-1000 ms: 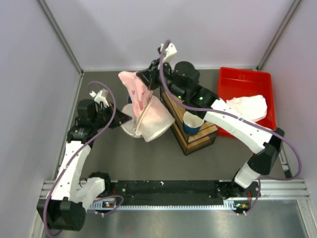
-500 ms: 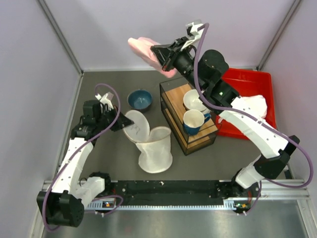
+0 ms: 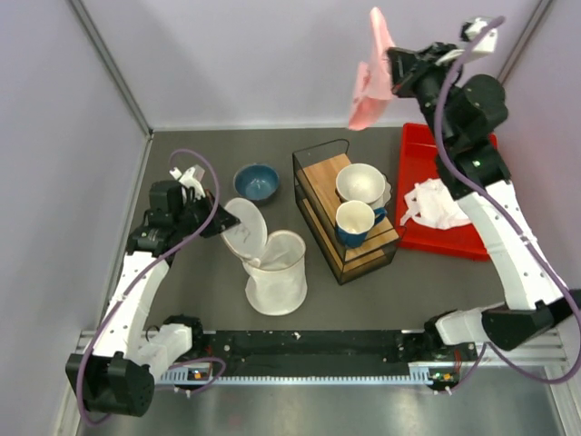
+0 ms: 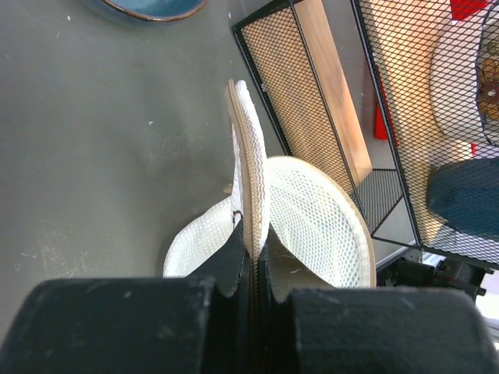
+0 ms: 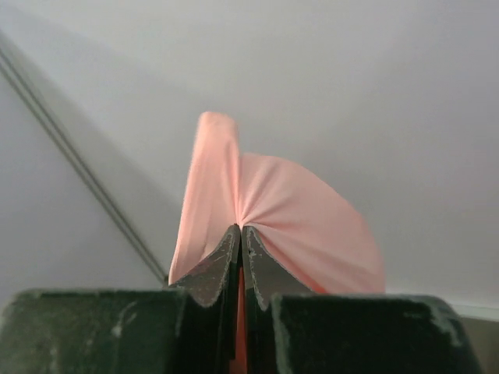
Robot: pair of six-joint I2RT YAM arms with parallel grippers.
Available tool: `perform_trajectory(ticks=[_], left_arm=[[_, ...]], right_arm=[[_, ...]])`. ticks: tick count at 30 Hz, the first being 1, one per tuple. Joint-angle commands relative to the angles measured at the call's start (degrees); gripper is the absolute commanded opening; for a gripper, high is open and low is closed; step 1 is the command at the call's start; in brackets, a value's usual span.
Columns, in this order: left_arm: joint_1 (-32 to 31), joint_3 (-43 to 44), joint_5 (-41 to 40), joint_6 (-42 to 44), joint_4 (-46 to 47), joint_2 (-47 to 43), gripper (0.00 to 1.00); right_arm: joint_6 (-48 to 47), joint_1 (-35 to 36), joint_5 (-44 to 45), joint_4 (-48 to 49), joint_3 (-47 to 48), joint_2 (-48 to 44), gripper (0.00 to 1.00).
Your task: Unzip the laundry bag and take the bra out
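The white mesh laundry bag (image 3: pixel 277 282) lies open on the table left of centre, its round lid (image 3: pixel 247 229) standing up. My left gripper (image 3: pixel 218 224) is shut on the lid's edge; in the left wrist view the jaws clamp the zippered rim (image 4: pixel 249 187), with the bag's mouth (image 4: pixel 320 226) behind. My right gripper (image 3: pixel 394 71) is raised high at the back right and is shut on the pale pink bra (image 3: pixel 370 82), which hangs from it in the air. In the right wrist view the pink fabric (image 5: pixel 273 210) fans out from the closed jaws (image 5: pixel 241 231).
A black wire rack (image 3: pixel 320 195) with a wooden shelf holds a white bowl (image 3: pixel 360 183) and a blue mug (image 3: pixel 352 223), right of the bag. A blue bowl (image 3: pixel 256 181) sits behind the bag. A red tray (image 3: pixel 454 154) with white cloth (image 3: pixel 438 203) stands at the right.
My right arm has swung up and to the right, carrying the bra from above the bag to high over the tray's back edge. The bag has dropped onto the table; my left gripper keeps the lid.
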Motion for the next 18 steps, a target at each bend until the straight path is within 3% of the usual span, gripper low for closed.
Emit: perform_trajectory(ticks=[1,11,18], left_arm=[[-0.1,4.0,-2.7,2.3,0.0,-1.3,0.0],[0.1,9.9,-7.5,5.1,-3.2,-3.1,0.0],[2.1,13.7,-8.6,5.5,-5.2,-2.4,0.0]], right_arm=[[0.7,-6.1,3.5,0.3,-4.2,-6.2,0.0],[6.8,-27.6,2.6,-4.6,-23.8,-9.5,0.0],[6.4,-32.9,1.0,-5.0,-20.4,3.5,0.0]])
